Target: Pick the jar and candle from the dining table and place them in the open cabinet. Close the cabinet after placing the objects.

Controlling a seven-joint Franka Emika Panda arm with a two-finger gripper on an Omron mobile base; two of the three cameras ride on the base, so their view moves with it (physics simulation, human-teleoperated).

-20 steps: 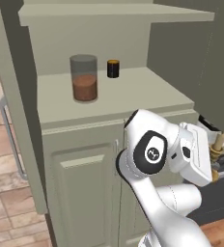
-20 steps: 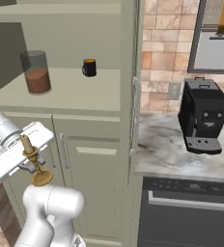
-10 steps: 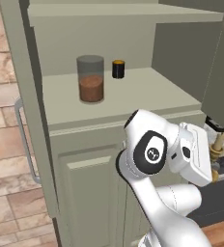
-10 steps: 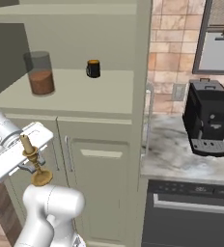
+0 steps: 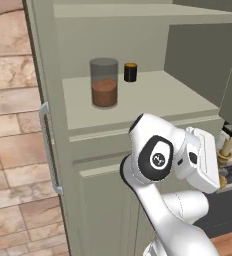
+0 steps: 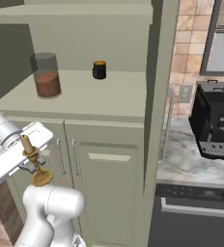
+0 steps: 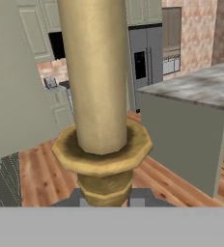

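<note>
- Arm point(image 5: 173, 215): glossy white, made of thick rounded links that join like bent tubes.
- Joint cap point(image 5: 158, 158): a round black disc set in the white shell, bearing a small white emblem.
- A dark seam rings the link just beside that cap.
- Hand point(image 5: 200, 159): a flat, boxy white block with rounded corners and a small dark oval on its side.
- Lower link point(image 6: 53, 212): plain white, smooth, with no cables or screws that can be made out.
</note>
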